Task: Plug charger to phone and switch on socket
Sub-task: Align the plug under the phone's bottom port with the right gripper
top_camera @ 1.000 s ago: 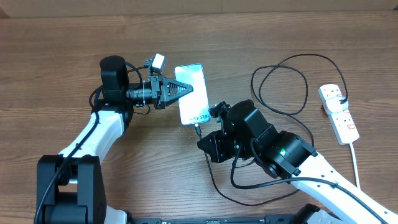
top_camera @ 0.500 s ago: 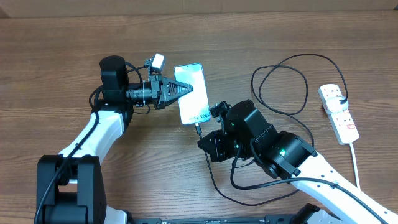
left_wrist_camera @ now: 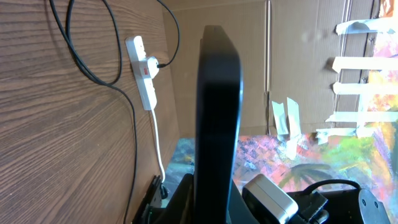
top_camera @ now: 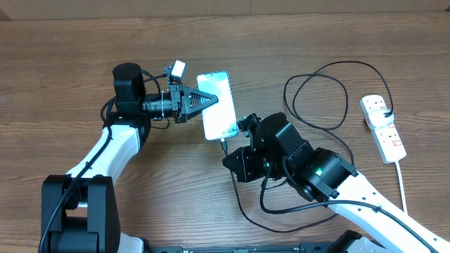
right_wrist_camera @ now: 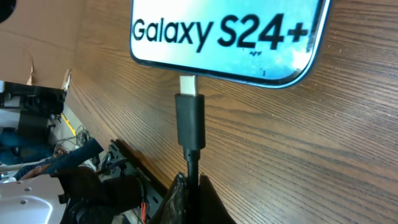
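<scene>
- While the phone (top_camera: 215,84) is held face up above the wooden counter (top_camera: 70,56), a little left of centre, its pale blue screen reads "Galaxy S24+".
- The left arm (top_camera: 119,140) reaches in from the phone's left side. The left jaws are closed on the phone, and their pointed tip lies over the left half of the screen.
- In the left wrist view the phone shows edge-on as one dark slab held between these jaws.
- The right arm (top_camera: 365,193) comes in from the near right. The right jaws pinch the charger (right_wrist_camera: 189,121) on its thin cable, just behind the black plug body.
- The plug stands in line with the phone's bottom edge. Its metal tip meets the middle of that edge, with a short piece of bare metal showing between plug body and phone.
- Behind the right jaws the black cable curves along the near side of the counter. It then lies in wide loops between the phone and the socket (top_camera: 383,126).
- The socket rests near the counter's right edge, well apart from the phone. A white plug block sits in the outlet farther from the robot, with the black cable leading out of it.
- The socket's switches show red, but their position cannot be read.
- A thick white cord (top_camera: 403,179) leaves the socket's near end toward the front edge.
</scene>
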Controlling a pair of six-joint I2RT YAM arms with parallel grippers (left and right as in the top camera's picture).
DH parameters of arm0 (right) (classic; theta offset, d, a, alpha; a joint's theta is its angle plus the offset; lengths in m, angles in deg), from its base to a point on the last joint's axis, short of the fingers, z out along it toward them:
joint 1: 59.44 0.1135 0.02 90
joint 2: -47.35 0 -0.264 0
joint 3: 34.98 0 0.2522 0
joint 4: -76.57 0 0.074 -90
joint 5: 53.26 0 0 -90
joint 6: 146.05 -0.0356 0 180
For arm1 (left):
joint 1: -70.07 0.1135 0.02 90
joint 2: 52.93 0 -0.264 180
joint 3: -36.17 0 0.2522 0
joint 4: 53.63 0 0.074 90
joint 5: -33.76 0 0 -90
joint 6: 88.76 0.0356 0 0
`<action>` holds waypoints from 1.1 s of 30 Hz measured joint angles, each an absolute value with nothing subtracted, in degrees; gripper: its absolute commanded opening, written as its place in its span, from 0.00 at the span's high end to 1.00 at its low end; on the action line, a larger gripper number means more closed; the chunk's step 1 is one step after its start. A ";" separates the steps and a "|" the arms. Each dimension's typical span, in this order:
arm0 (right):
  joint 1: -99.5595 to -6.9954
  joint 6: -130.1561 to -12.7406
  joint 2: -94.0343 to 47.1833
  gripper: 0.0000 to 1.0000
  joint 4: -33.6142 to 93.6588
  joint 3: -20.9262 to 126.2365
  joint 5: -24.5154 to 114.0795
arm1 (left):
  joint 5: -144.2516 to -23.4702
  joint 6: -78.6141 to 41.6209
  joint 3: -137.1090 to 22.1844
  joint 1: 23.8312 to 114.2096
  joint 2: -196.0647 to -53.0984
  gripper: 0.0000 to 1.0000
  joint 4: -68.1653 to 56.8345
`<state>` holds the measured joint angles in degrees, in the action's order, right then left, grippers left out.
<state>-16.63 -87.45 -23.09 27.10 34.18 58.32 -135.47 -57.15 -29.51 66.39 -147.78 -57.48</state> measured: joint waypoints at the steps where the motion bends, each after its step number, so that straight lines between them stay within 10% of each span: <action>1: -16.66 -87.51 -23.31 0.96 27.10 34.18 58.32 | -135.47 -57.15 -29.51 66.39 -147.78 0.96 -57.48; 23: -16.63 -87.82 -23.65 0.96 30.58 33.98 58.87 | -135.53 -55.88 -29.51 66.56 -147.78 0.96 -57.48; 33: -16.74 -88.15 -23.65 0.58 28.53 33.89 57.73 | -137.45 -54.05 -29.51 66.67 -147.78 0.96 -57.43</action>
<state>-16.74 -88.15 -23.65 28.53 33.89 57.73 -137.45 -54.05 -29.51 66.67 -147.78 -57.43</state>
